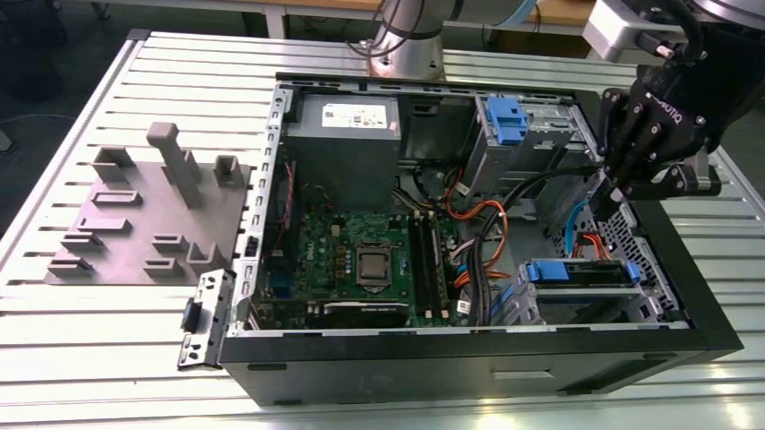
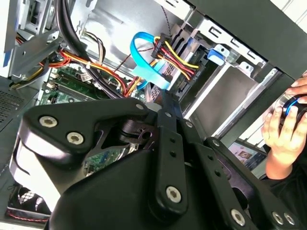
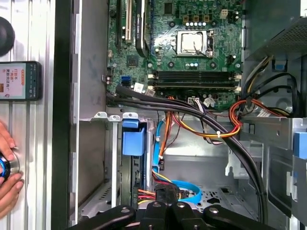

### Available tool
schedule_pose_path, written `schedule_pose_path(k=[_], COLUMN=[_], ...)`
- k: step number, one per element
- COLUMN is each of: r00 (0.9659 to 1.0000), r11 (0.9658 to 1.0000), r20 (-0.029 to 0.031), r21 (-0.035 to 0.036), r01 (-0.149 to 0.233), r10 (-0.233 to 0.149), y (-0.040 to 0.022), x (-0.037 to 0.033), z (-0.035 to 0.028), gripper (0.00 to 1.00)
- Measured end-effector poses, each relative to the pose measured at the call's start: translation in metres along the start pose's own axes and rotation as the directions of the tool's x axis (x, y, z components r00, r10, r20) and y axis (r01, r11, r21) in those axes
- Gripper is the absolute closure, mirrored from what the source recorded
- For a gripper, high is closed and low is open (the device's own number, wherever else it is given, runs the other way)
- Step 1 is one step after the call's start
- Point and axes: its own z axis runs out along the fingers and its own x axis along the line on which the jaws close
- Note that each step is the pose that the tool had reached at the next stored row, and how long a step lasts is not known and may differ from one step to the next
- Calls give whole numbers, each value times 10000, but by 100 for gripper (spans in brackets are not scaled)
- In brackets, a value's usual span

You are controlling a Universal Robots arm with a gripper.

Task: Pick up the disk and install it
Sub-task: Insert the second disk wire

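The disk (image 1: 582, 272) sits in the lower drive bay at the open computer case's (image 1: 478, 345) near corner, on the exterior view's right. Its blue frame shows on top, and the bay's metal walls hide most of it. Both wrist views show the blue tab (image 3: 133, 140) (image 2: 217, 53). A blue data cable (image 3: 184, 188) and a red-yellow-black power plug (image 3: 160, 191) reach the disk's end. My black gripper (image 1: 622, 186) hangs over the case's edge on the exterior view's right, above and behind that bay, with nothing seen in it.
Inside the case are a green motherboard (image 1: 358, 260), a grey box with a white sticker (image 1: 347, 121), an upper bay with a blue latch (image 1: 507, 121) and thick cables (image 3: 192, 112). A grey slotted fixture (image 1: 143, 219) lies left of the case. A hand (image 3: 7, 167) and a phone (image 3: 19, 80) rest beside the case.
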Motion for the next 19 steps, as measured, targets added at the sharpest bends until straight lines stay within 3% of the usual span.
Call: schedule_pose_path(k=[4, 5, 7, 8, 19], r00=[10000, 10000, 10000, 10000, 10000], r11=[10000, 10000, 10000, 10000, 10000], r20=[-1, -1, -1, -1, 16], r21=[-23, -24, -24, -24, -27], r01=[-14, -15, -14, -13, -19], r10=[14, 15, 14, 13, 19], y=[-19, -19, -20, -21, -21], x=[-4, -4, -4, -5, -32], z=[-1, -1, 1, 3, 85], gripper=[89, 83, 83, 76, 76])
